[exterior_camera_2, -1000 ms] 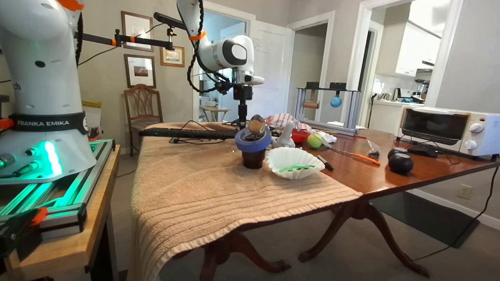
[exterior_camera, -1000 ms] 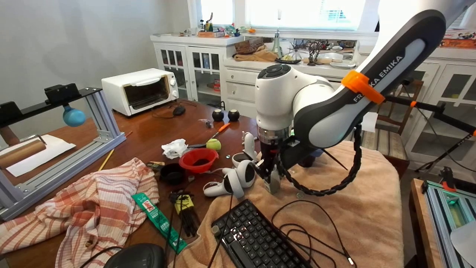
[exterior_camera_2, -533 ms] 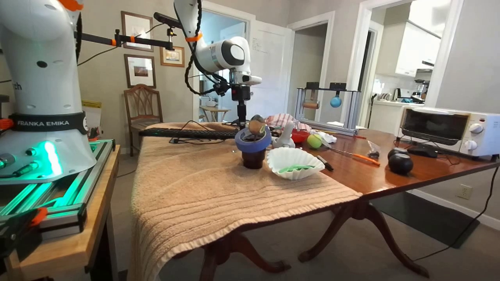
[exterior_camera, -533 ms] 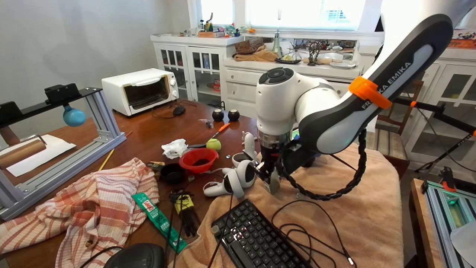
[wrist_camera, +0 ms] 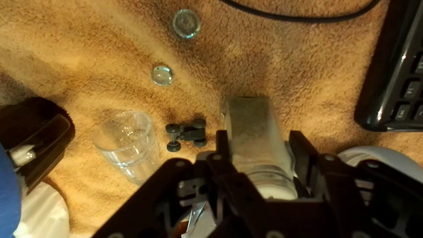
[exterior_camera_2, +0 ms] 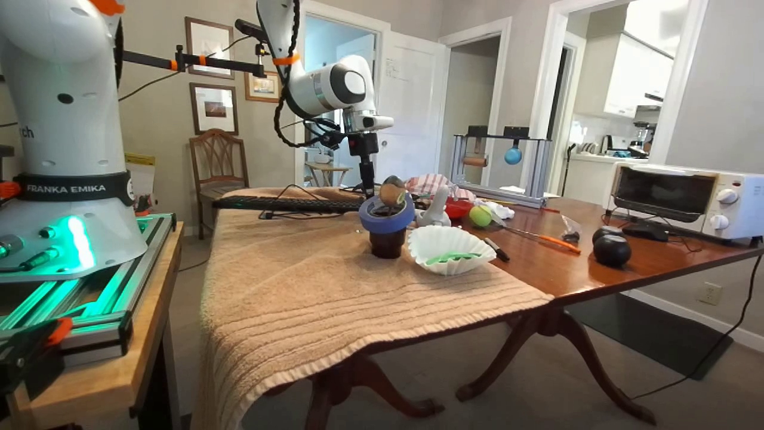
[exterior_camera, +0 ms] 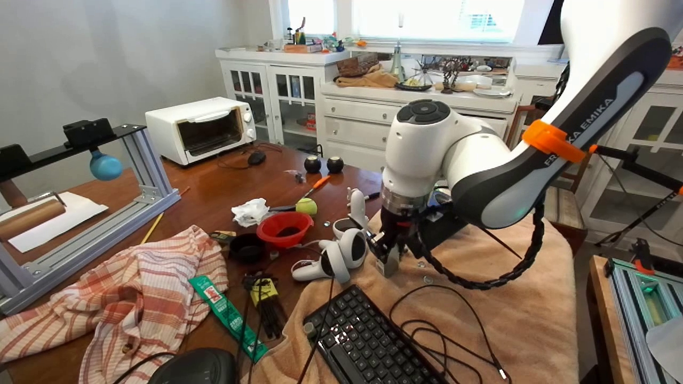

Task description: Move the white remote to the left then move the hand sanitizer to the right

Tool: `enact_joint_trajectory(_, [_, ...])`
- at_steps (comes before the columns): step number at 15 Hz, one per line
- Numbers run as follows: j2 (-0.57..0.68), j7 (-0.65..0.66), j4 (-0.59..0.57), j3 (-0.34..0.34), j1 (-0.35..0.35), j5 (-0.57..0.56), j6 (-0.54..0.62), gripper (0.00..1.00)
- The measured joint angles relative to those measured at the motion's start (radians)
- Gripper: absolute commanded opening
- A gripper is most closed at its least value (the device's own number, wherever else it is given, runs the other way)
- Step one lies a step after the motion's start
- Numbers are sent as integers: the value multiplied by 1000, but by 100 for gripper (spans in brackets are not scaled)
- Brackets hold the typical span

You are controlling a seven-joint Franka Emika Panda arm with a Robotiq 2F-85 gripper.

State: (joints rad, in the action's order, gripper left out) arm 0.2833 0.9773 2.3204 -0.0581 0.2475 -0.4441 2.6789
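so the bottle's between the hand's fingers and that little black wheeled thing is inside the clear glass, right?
Not quite: the little black wheeled thing isn't inside the clear glass but beside it, on the towel, as the wrist view shows. The bottle is indeed between the fingers of the hand.

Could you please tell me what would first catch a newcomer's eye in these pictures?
Probably the white robot arm above the table, its gripper around what is likely the hand sanitizer bottle in the wrist view. In the exterior views, the red bowl stands out beside the tennis ball; so does the blue tape roll at the top of a brown cup on the tan towel.
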Motion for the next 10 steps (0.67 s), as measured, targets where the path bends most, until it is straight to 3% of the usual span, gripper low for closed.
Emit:
enact_joint_trajectory(4, [-24,2,72,-23,-7,1,125,23])
enact_joint_trajectory(10, [-28,-69,83,-13,-23,60,142,23])
